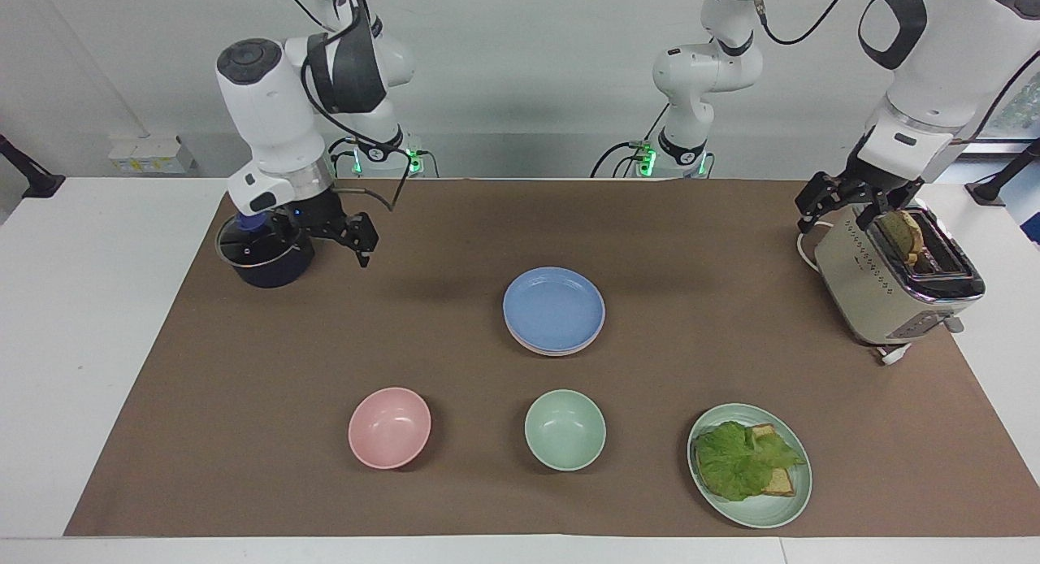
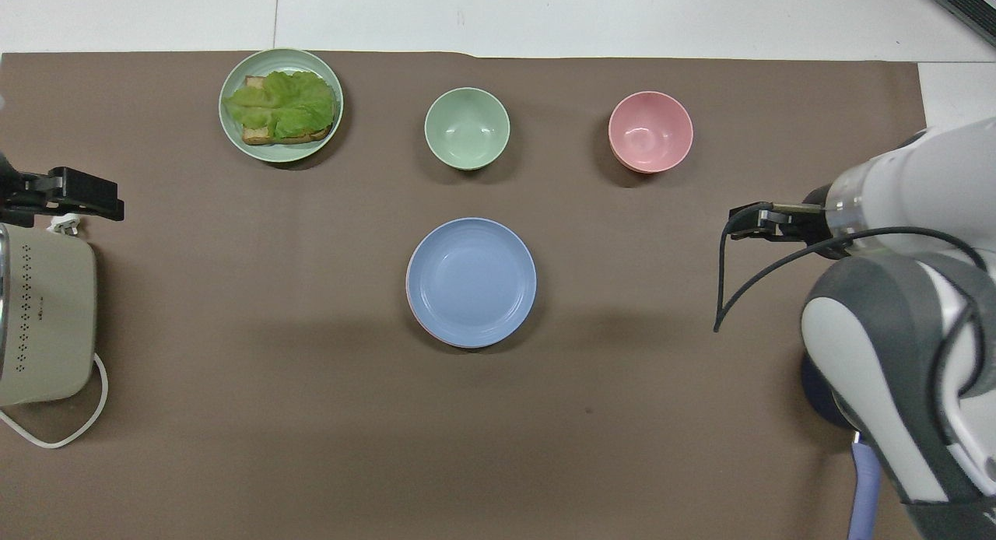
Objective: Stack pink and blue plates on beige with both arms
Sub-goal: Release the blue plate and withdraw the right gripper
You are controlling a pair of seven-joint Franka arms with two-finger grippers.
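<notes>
The blue plate (image 1: 554, 308) (image 2: 471, 282) lies on top of a stack at the middle of the brown mat. Just under it a thin rim of the pink plate (image 1: 561, 352) (image 2: 411, 308) shows. The beige plate is hidden under the stack. My right gripper (image 1: 348, 239) (image 2: 748, 220) hangs open and empty in the air beside the pot, well away from the stack toward the right arm's end. My left gripper (image 1: 847, 203) (image 2: 78, 195) waits open over the toaster's end with nothing in it.
A dark pot with a glass lid (image 1: 264, 253) stands at the right arm's end. A toaster (image 1: 881, 292) (image 2: 43, 322) with a bread slice stands at the left arm's end. Farther out lie a pink bowl (image 1: 389, 427) (image 2: 650, 131), a green bowl (image 1: 565, 430) (image 2: 467, 127) and a green plate (image 1: 764, 515) (image 2: 268, 152) of lettuce and toast.
</notes>
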